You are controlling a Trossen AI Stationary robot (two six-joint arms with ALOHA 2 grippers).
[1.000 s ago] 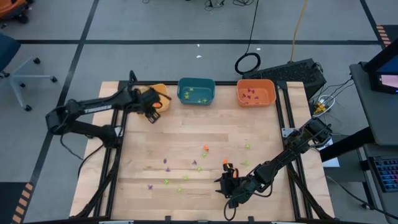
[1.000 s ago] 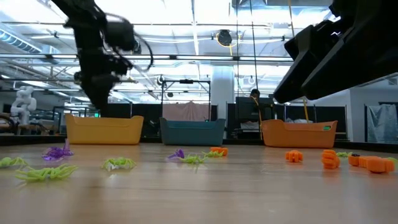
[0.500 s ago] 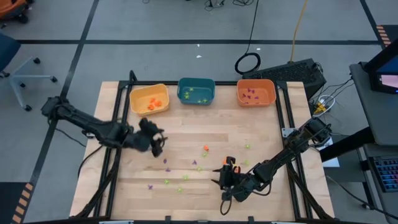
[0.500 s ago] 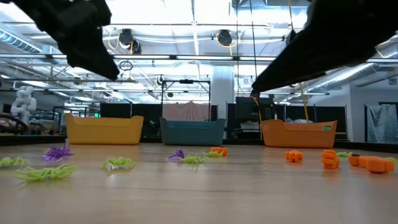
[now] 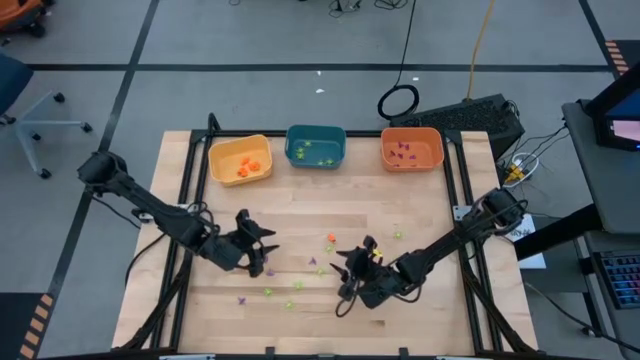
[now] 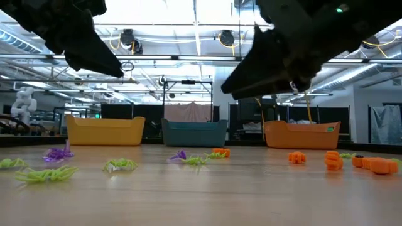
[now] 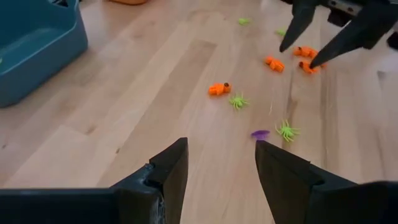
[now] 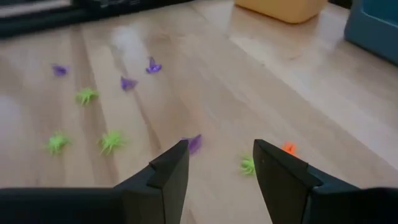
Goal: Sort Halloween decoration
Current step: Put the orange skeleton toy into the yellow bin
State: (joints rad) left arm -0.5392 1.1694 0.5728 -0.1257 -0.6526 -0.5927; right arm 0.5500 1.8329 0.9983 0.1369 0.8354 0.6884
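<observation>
No readable text, label, brand or number anywhere. Nothing printed on bins, table or arms. Signs in the room behind too small to read.

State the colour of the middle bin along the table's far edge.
Teal; the middle bin shows best in the high view.

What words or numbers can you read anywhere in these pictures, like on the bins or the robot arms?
None can be read.
The yellow bin, teal bin and orange bin show no writing.
The left gripper and right gripper, both open over the table, show no labels.
The lit screen at the room's edge is too small to read.
</observation>
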